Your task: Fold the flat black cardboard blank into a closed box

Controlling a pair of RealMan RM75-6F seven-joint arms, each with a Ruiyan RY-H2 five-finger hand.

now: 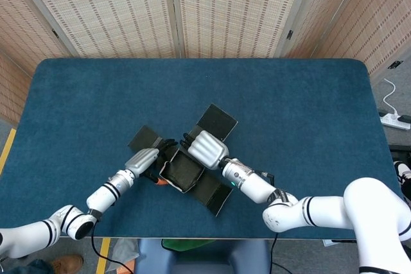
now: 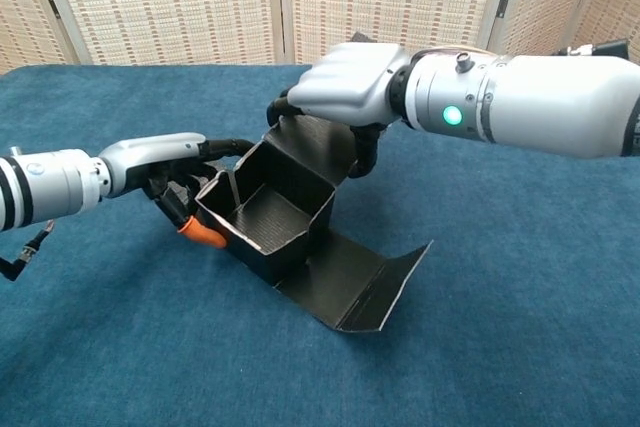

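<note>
The black cardboard blank (image 1: 184,172) (image 2: 268,215) stands half folded as an open-topped tray near the table's front, turned diagonally. One flap (image 2: 362,277) lies spread toward the front right, its end bent upward. Another flap (image 1: 216,120) is held raised behind, and a third flap (image 1: 144,137) lies at the left. My left hand (image 1: 145,158) (image 2: 173,173) grips the tray's left wall, one finger over the top edge and an orange-tipped finger (image 2: 205,235) low against the outside. My right hand (image 1: 204,147) (image 2: 346,83) reaches in from the right and holds the rear wall upright.
The blue felt table (image 1: 302,113) carries nothing else. Its front edge (image 1: 257,237) runs close below the fold. Woven screens (image 1: 218,4) stand behind the table, and a power strip (image 1: 397,119) lies on the floor at the right.
</note>
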